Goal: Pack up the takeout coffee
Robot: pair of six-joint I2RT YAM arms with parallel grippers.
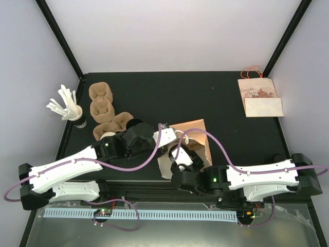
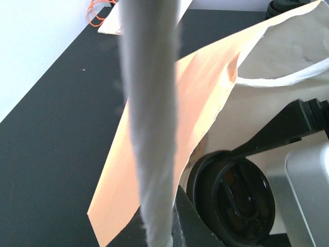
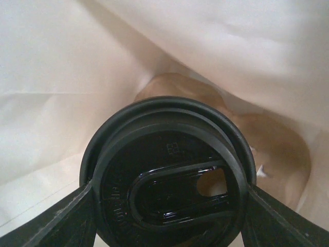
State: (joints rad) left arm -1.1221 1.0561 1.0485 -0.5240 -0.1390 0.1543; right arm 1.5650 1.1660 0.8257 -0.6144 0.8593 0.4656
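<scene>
The brown paper bag (image 1: pixel 198 135) stands on the black table with its mouth facing up. My left gripper (image 1: pixel 165 128) is shut on the bag's white twisted handle (image 2: pixel 149 128), holding it up so the mouth stays open. In the left wrist view the bag's wall (image 2: pixel 169 118) slopes beside the handle. The coffee cup's black lid (image 3: pixel 167 175) fills the right wrist view, with the bag's pale inside all round it. My right gripper (image 3: pixel 169 191) is shut on the coffee cup, one finger on each side, just inside the mouth. From the left wrist the lid (image 2: pixel 236 200) shows too.
Brown pulp cup carriers (image 1: pixel 101 105) stand at the back left, next to a small cup of white stirrers (image 1: pixel 69 108). A second printed paper bag (image 1: pixel 259 98) lies flat at the back right. Black frame posts rise at both back corners.
</scene>
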